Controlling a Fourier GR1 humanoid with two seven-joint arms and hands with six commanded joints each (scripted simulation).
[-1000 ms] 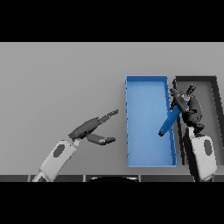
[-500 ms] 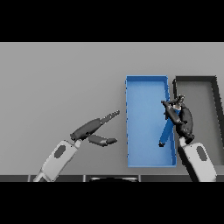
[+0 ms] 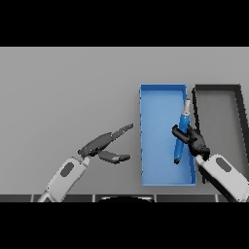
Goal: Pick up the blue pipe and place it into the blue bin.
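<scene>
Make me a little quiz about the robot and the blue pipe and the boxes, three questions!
1. True or false: the blue pipe lies flat on the grey table.
2. Which hand holds the pipe? A) left hand B) right hand
3. Fill in: the pipe is over the ___ bin, not the black bin.

Key: 1 false; 2 B; 3 blue.

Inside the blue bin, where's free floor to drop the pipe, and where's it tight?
Free: the blue bin floor's left half, from its left wall to the blue pipe, and the top strip. Tight: the right wall, where the right robot hand is curled on the pipe. The dark bin beyond shows a bare floor. The left robot hand is open, outside.
</scene>
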